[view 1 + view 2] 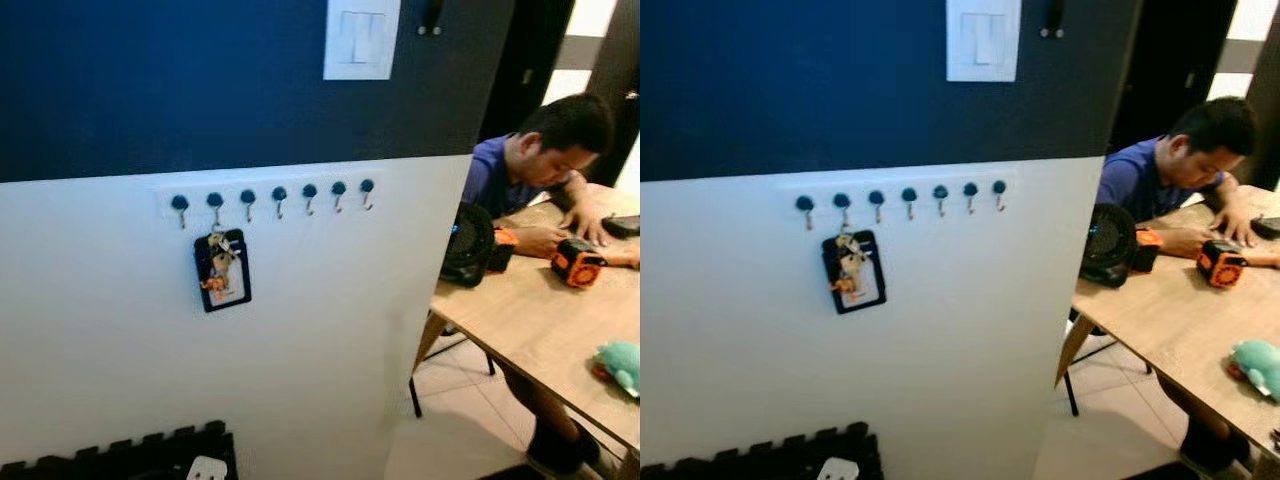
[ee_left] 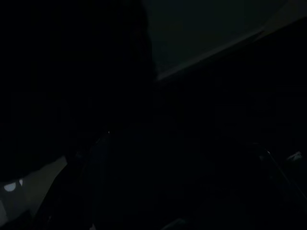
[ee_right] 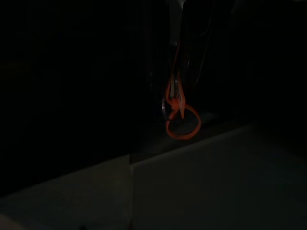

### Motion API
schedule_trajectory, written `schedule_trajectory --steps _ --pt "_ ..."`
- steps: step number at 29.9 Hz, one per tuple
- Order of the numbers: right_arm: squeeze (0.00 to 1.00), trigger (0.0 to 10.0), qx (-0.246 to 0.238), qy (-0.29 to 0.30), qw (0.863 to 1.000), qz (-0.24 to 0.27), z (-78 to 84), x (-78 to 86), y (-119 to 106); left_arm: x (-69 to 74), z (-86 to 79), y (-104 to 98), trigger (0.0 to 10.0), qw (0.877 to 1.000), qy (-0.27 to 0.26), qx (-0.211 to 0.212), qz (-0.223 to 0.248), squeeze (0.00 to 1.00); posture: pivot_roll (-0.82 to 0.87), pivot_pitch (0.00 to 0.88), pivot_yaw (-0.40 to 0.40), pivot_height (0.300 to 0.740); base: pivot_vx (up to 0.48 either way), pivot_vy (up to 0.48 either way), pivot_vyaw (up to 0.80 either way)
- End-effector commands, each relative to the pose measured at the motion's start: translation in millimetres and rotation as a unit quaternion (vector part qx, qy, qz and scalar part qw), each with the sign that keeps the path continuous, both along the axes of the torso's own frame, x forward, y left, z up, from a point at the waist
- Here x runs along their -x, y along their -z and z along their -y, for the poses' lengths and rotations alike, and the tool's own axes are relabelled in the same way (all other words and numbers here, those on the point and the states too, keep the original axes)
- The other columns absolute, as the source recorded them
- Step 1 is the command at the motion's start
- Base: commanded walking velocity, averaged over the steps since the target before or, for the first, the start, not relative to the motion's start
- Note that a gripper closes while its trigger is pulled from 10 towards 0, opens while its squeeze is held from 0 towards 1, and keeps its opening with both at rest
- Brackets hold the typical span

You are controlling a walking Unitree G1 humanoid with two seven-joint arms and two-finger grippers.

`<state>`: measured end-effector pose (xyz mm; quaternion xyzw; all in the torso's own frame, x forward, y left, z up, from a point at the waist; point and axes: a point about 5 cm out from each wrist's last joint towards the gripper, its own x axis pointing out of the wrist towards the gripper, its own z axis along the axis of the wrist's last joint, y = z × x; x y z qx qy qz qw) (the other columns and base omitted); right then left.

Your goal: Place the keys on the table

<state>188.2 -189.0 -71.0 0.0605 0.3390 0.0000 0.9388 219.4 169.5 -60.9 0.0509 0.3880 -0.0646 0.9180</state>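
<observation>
Right jaws dim, orange key loop [image 3: 182, 122] dangling; left wrist view black.

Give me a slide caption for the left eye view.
Black card holder with keys hangs from a wall hook; a person sits at the light wooden table.

Head pair facing a wall
Both eyes look forward and down, sharing hook rail [image 1: 272, 197] and bench [image 1: 540, 320]; wrist views dark.
</observation>
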Motion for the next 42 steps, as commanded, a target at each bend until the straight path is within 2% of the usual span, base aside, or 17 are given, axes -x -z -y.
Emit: schedule_trajectory --steps 1,42 --pt "0.0 10.0 0.0 -0.001 1.0 0.002 -0.5 0.8 0.2 5.7 2.1 4.1 10.0 1.0 0.005 0.0 -0.01 0.0 0.05 0.0 0.014 0.74 0.0 0.0 -0.8" --pt "0.0 10.0 -0.005 -0.017 1.0 0.011 -6.1 -2.8 -1.4 4.1 -0.4 2.4 10.0 1.0 -0.001 0.007 0.005 0.0 0.05 0.0 0.011 0.74 0.0 0.0 -0.8"
